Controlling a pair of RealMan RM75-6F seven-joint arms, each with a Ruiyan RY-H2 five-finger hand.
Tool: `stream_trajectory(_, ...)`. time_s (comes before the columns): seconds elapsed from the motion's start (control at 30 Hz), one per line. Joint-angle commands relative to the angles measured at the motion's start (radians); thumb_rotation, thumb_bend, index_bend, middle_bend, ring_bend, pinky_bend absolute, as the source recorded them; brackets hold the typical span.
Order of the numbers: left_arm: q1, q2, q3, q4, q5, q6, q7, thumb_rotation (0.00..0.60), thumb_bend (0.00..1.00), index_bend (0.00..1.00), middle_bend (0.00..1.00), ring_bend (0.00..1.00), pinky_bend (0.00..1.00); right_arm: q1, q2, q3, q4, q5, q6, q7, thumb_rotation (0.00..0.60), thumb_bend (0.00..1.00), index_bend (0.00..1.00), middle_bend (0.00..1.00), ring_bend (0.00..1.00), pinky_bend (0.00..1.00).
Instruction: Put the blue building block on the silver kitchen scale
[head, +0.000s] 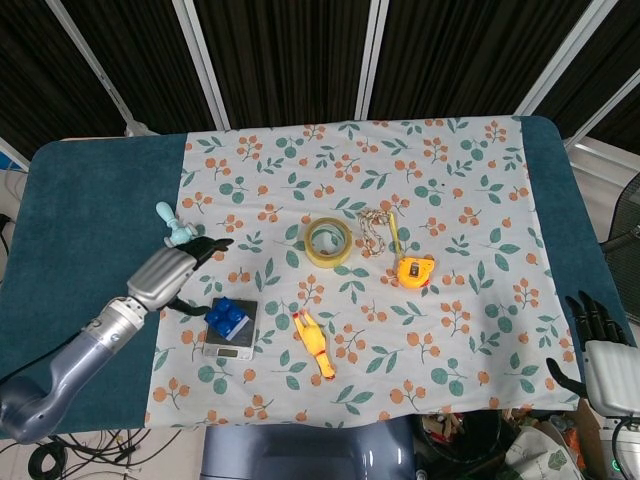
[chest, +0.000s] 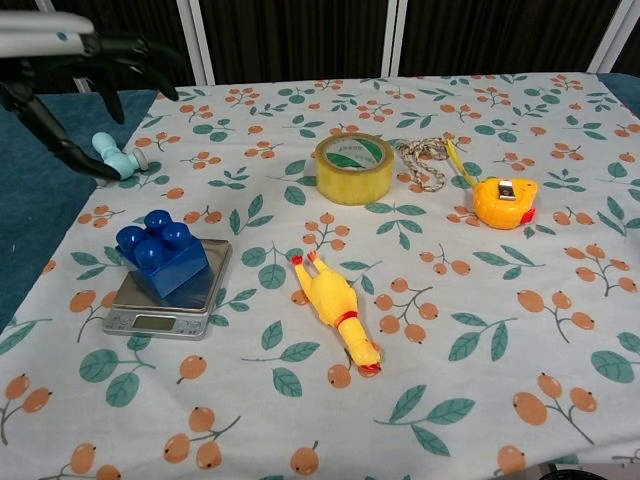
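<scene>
- Blue building block (chest: 160, 257) sits on the silver kitchen scale (chest: 168, 297), near left of the floral-clothed surface (head: 450, 200).
- Left hand (head: 178, 267) — empty, fingers spread wide.
- Right hand (head: 590, 330) — fingers apart, holding nothing, off the surface's right edge.
- Dark slatted wall (head: 290, 60) behind.

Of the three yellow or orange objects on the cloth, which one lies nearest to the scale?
The rubber chicken: it lies just beside the silver kitchen scale, while the tape roll and orange tape measure sit farther back.
</scene>
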Motion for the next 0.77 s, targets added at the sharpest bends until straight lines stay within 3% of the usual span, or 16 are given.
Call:
stream_trajectory(0.03, 0.086, 0.111, 0.027, -0.032, 0.060, 0.102, -0.042, 0.600, 0.00, 0.11, 0.18, 0.11, 0.31, 0.000, -0.001, 0.000, 0.000, -0.002, 0.002, -0.003, 0.600, 0.19, 0.00, 0.00, 0.05, 0.18)
stream_trajectory(0.17, 0.193, 0.151, 0.067, -0.035, 0.038, 0.226, 0.157, 0.600, 0.00, 0.11, 0.18, 0.11, 0.27, -0.001, -0.002, -0.001, -0.003, -0.002, 0.003, -0.007, 0.600, 0.19, 0.00, 0.00, 0.05, 0.18)
stream_trajectory(0.33, 0.345, 0.110, 0.103, -0.060, -0.034, 0.410, 0.376, 0.600, 0.00, 0.11, 0.18, 0.09, 0.25, -0.001, -0.003, -0.003, -0.007, -0.008, 0.006, -0.014, 0.600, 0.19, 0.00, 0.00, 0.05, 0.18)
stream_trajectory(0.57, 0.517, 0.061, 0.153, -0.034, -0.046, 0.572, 0.258, 0.600, 0.00, 0.10, 0.17, 0.09, 0.22, -0.001, -0.007, -0.005, -0.009, -0.013, 0.007, -0.019, 0.600, 0.19, 0.00, 0.00, 0.05, 0.18)
stream_trajectory(0.77, 0.563, 0.057, 0.147, 0.003, -0.030, 0.618, 0.210, 0.600, 0.00, 0.09, 0.16, 0.09, 0.21, 0.001, -0.008, -0.006, -0.007, -0.015, 0.006, -0.022, 0.600, 0.19, 0.00, 0.00, 0.05, 0.18)
